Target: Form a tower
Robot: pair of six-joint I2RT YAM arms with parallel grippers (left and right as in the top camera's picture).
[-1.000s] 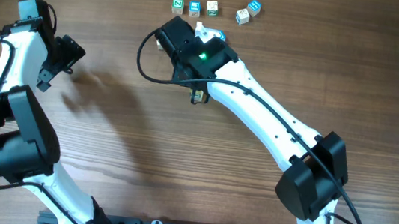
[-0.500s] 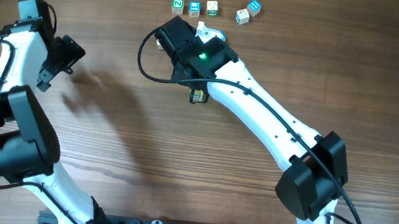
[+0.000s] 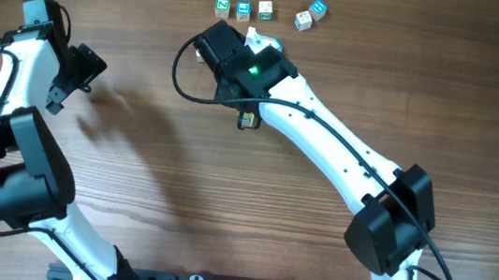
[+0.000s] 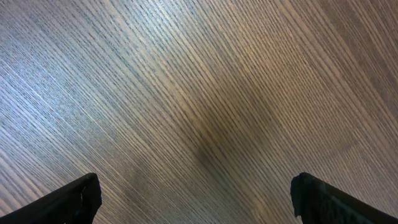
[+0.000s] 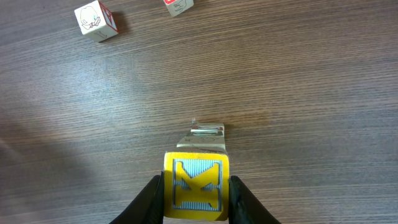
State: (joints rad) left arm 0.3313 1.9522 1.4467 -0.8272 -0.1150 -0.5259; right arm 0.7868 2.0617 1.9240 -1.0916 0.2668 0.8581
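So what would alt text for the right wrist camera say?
A yellow cube marked K, top of a slim tower, sits clamped between the right gripper's black fingers. Two loose white cubes lie farther off on the wooden table.

Seen from overhead, the right arm (image 3: 325, 139) hides nearly all of the tower (image 3: 248, 120); only a small corner pokes out at the arm's edge. In the right wrist view the yellow top cube covers the cubes under it, leaving a pale sliver. The bottom edge cuts off the right tool (image 5: 196, 198). A red-marked cube (image 5: 179, 5) is clipped by the top edge. Markings on the loose cubes (image 3: 265, 10) are too small to read. Of the left tool (image 4: 199, 200) only two dark tips show.
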